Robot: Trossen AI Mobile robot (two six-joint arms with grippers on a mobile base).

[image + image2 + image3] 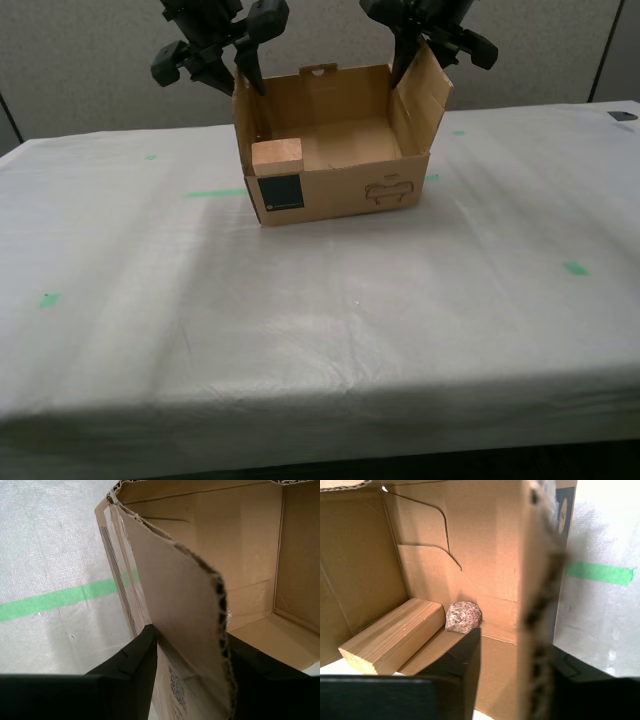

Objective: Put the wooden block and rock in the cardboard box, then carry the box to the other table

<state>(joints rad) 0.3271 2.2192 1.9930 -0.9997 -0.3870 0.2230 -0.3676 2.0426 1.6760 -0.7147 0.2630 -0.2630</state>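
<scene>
We have my first gripper [512,665] and my second gripper [190,660] each clamped on an opposite side flap of the cardboard box [345,185], which rests on the other table [320,310] between them.

Hidden and cut-off parts

In the exterior view the rock is out of sight inside the cardboard box [340,190], both arms are cropped by the top edge, and the box's front drawing [390,190] is too small to read.
</scene>
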